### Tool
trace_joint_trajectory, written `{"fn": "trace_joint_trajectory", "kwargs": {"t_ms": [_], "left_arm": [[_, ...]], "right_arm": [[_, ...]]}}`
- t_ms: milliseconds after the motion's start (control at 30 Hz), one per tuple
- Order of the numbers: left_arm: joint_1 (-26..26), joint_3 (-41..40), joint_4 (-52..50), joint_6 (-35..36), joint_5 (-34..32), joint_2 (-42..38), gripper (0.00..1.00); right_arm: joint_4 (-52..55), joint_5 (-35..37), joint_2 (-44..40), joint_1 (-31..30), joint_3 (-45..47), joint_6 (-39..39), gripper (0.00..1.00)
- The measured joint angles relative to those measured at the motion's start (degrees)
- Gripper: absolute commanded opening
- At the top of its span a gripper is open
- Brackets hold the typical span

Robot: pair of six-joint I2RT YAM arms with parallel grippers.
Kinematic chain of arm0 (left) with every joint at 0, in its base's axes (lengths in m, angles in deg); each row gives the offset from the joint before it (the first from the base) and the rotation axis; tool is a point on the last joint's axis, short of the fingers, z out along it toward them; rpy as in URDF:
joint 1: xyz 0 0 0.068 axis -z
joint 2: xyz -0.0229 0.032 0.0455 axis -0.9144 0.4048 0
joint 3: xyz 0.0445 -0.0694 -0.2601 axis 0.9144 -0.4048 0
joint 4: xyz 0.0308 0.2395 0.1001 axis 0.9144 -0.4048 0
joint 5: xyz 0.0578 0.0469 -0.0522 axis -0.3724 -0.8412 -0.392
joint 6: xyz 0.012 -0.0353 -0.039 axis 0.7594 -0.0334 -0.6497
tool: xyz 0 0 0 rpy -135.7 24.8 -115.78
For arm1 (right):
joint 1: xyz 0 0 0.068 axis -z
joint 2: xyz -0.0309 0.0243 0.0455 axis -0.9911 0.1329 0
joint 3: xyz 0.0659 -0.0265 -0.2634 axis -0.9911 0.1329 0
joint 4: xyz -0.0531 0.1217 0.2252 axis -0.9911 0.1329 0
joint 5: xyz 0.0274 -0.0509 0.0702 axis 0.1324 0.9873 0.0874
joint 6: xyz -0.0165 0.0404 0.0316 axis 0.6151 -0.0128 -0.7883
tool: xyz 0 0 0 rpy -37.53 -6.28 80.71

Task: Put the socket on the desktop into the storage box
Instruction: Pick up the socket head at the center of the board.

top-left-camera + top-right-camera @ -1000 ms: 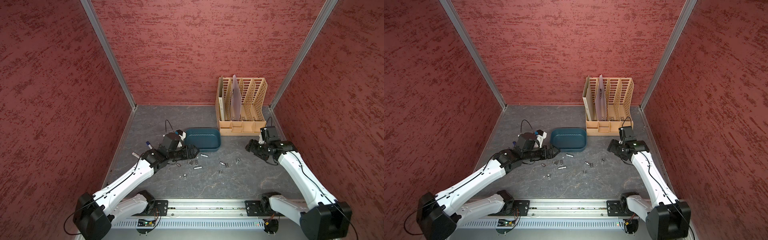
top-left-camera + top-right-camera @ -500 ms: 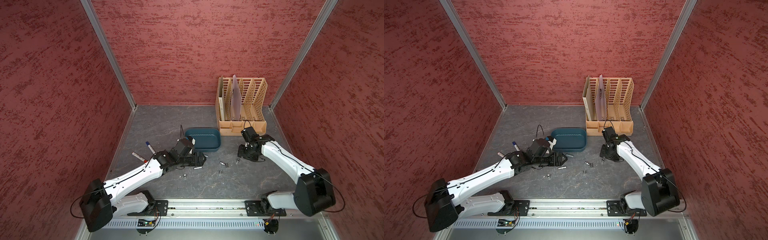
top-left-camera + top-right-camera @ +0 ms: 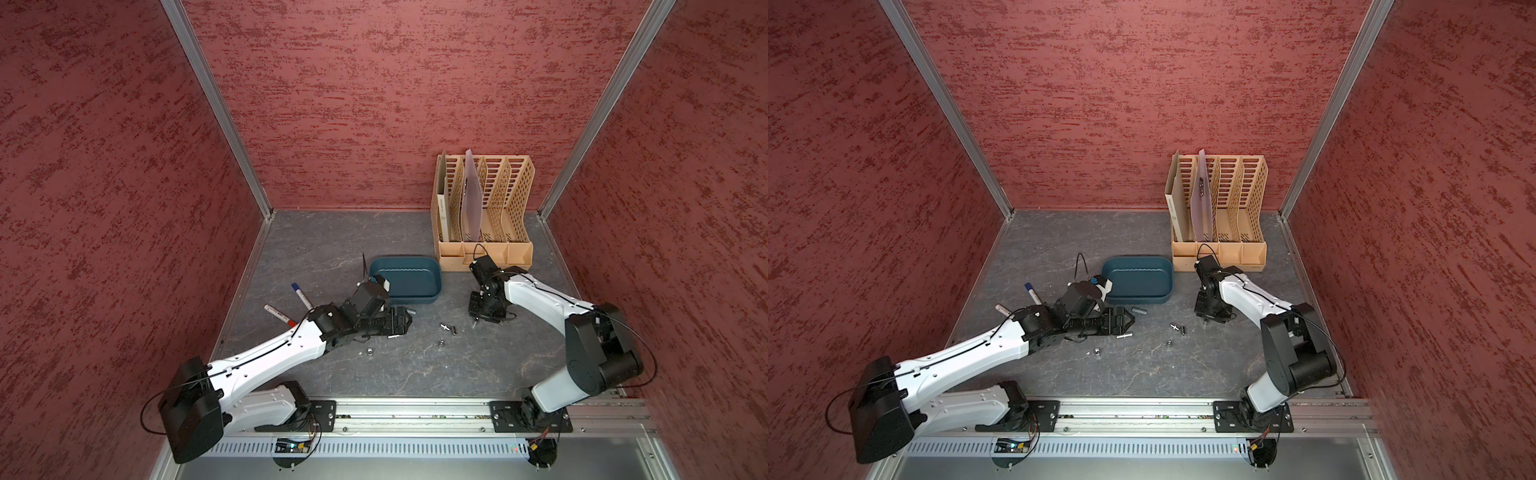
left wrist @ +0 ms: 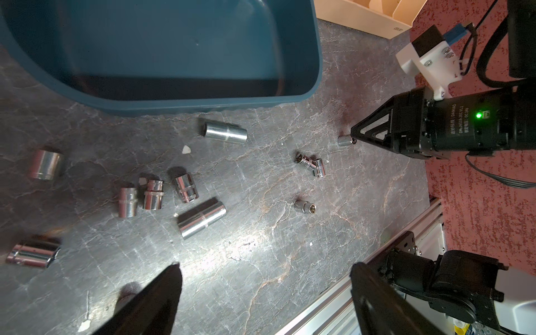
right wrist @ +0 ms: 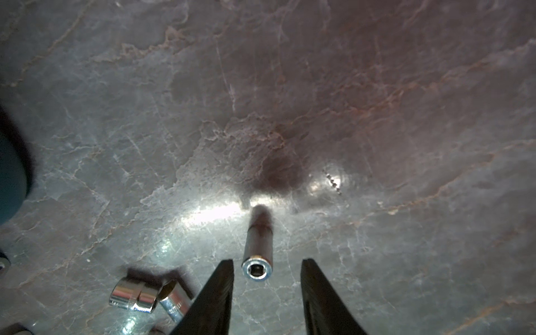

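Chrome sockets (image 4: 201, 220), about ten; one teal storage box (image 4: 174, 107). One socket (image 5: 258, 249) stands upright, untouched, inside the closing right gripper (image 5: 267, 262); left gripper (image 4: 265, 265) gapes.

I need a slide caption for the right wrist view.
Right gripper fingers, open, flank a slim socket on the desktop.

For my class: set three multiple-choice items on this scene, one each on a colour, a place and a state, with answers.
1. The box is: A. teal B. tan C. white
2. The rack stands: A. in the box B. at the back wall C. flat at the front edge
3. The right gripper is: A. shut on the rack B. open around a socket C. inside the box
Answers: 1 A, its walls are dark teal; 2 B, it stands upright by that wall; 3 B, gaps show either side of the socket.
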Motion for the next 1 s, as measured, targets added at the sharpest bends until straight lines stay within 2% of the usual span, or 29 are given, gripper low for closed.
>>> {"fn": "trace_joint_trajectory", "kwargs": {"t_ms": [233,333,600,667,767,833,1000], "left_arm": [[0.0,-0.8,0.0,-0.8,-0.4,-0.2,0.94],[0.0,-1.0,0.0,-1.1,-0.5,-0.5,0.94],[0.0,-1.5,0.0,-1.4,-0.6,-1.0,0.93],[0.0,-1.5,0.0,-1.4,-0.6,-1.0,0.93],[0.0,-1.7,0.0,-1.4,-0.6,-1.4,0.93],[0.0,-1.8,0.0,-1.4,-0.7,-1.6,0.93],[0.0,-2.2,0.0,-1.4,-1.0,-1.7,0.93]], "right_arm": [[-2.0,-0.5,2.3,0.0,0.0,-0.3,0.39],[-2.7,-0.6,2.4,0.0,0.1,-0.6,0.35],[-3.8,-1.0,2.6,0.0,1.2,-1.0,0.34],[-3.9,-1.1,2.6,0.0,1.5,-1.2,0.27],[-4.0,-1.2,2.6,0.0,1.7,-1.3,0.25],[-4.0,-1.4,2.6,0.0,1.9,-1.6,0.18],[-4.0,-1.5,2.3,0.0,2.0,-1.7,0.14]]}}
